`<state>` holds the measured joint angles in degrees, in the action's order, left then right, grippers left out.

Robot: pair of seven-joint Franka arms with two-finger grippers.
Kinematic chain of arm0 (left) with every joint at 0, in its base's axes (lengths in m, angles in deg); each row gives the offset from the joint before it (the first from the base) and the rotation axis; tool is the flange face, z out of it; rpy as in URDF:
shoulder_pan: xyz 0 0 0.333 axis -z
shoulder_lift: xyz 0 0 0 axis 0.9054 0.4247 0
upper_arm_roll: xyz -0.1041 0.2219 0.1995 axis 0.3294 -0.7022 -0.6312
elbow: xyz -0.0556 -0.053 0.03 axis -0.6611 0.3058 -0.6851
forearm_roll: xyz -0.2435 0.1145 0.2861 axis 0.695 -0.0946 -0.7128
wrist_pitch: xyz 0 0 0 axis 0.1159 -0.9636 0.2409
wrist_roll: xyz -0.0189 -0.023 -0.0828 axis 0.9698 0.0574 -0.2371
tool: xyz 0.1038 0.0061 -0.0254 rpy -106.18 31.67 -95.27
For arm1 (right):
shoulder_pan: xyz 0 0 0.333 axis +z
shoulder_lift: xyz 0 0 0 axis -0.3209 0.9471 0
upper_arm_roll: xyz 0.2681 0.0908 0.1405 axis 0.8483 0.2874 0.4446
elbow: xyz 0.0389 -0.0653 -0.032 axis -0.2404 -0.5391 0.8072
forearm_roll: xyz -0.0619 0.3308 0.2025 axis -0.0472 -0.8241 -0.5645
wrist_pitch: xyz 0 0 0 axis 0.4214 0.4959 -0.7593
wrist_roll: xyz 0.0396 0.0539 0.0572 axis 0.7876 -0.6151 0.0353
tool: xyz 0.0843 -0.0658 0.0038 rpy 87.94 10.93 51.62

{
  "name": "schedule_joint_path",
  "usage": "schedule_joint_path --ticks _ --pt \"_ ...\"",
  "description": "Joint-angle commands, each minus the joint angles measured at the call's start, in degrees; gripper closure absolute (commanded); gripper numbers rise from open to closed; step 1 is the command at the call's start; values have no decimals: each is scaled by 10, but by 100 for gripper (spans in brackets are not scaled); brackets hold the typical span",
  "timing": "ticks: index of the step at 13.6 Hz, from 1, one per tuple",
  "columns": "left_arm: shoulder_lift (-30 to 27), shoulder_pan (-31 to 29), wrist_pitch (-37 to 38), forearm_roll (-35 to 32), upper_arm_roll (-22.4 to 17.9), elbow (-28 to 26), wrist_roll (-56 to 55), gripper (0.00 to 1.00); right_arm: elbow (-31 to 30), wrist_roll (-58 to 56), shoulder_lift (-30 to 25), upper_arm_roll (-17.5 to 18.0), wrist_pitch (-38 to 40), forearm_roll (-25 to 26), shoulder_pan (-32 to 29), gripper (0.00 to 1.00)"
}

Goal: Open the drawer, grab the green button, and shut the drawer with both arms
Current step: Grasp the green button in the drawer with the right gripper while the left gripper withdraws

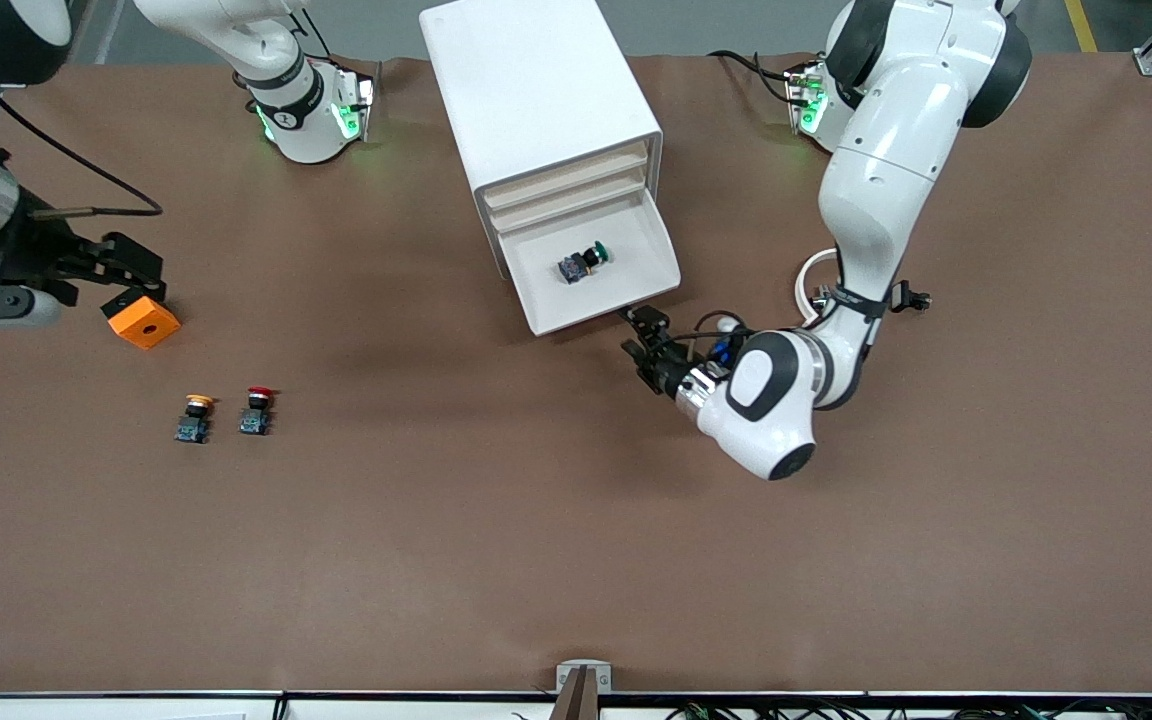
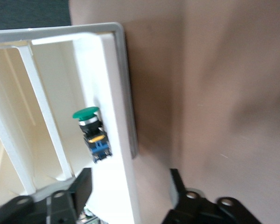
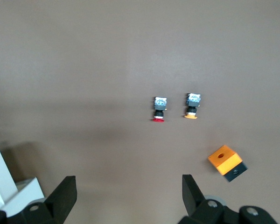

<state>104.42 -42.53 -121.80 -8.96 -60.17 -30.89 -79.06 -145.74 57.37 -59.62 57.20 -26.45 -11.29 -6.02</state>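
The drawer (image 1: pixel 626 250), the lowest one of the white cabinet (image 1: pixel 536 90), stands pulled out. The green-capped button (image 1: pixel 584 262) lies on its side in the drawer, and the left wrist view shows this button (image 2: pixel 93 133) against the drawer's front wall (image 2: pixel 114 93). My left gripper (image 1: pixel 642 338) is open at the drawer's front corner toward the left arm's end. In the left wrist view its fingers (image 2: pixel 84 184) stand on either side of that wall, holding nothing. My right gripper (image 1: pixel 131 275) hangs open and empty over the table at the right arm's end, as the right wrist view (image 3: pixel 128 186) also shows.
An orange block (image 1: pixel 143 322) lies under the right gripper. A yellow-capped button (image 1: pixel 195 417) and a red-capped button (image 1: pixel 256 410) lie side by side nearer the front camera. The cabinet's upper drawers are shut.
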Motion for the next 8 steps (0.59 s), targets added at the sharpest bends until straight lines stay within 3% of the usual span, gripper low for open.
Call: schedule_joint_path --ticks 1,8 --pt "-18 2 8 -49 -18 33 17 0 15 102 16 -2 2 12 43 0" --pt "-123 2 7 -75 -164 42 225 0 14 502 53 -1 2 4 230 0"
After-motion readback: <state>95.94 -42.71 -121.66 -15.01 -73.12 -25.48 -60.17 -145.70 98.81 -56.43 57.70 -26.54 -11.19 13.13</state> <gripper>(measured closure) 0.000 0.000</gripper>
